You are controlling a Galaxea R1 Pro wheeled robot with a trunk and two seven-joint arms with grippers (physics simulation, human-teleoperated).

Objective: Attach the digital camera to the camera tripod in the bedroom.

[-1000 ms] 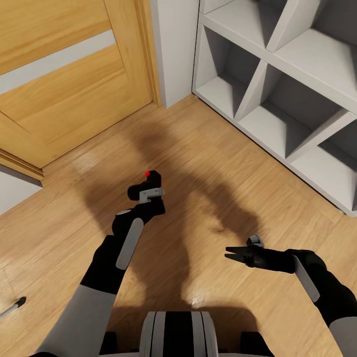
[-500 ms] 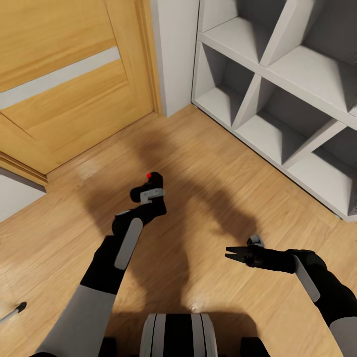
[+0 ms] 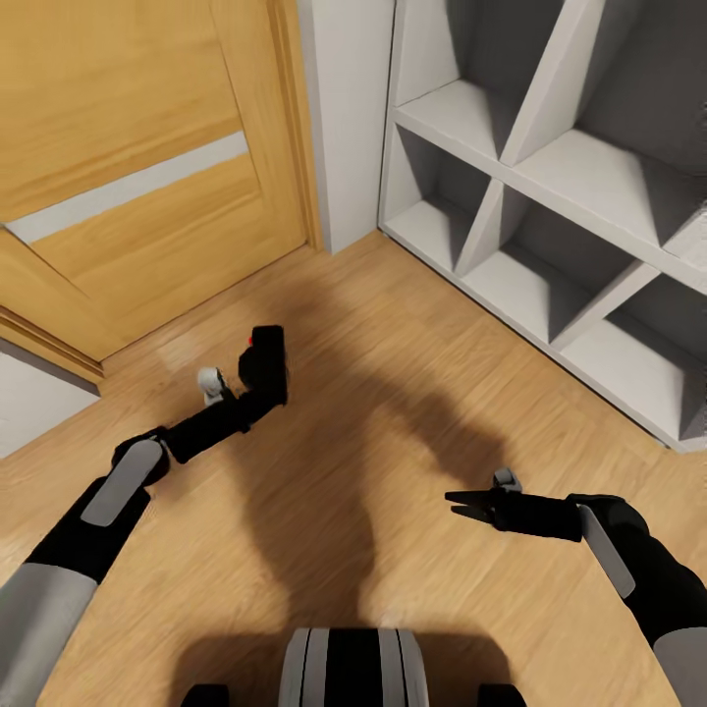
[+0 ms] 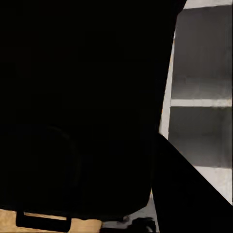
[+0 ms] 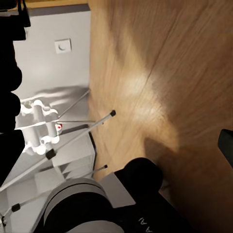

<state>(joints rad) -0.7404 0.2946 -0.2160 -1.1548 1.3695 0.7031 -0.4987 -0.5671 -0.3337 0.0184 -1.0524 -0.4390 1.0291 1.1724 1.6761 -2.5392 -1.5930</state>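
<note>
I have the digital camera pinched in my left gripper, carried out ahead over the wood floor, its red dot facing up; my left wrist view is blacked out by its body pressed close to the lens. The camera tripod appears in my right wrist view as silver legs with black feet beside a white flower-shaped lamp, behind me as I judge it, while my head faces a wooden door and grey shelving. My right gripper hangs empty, its tips apart. To do this well, I should keep the pinch firm and the arm level while the base turns, avoiding the shelving and door.
</note>
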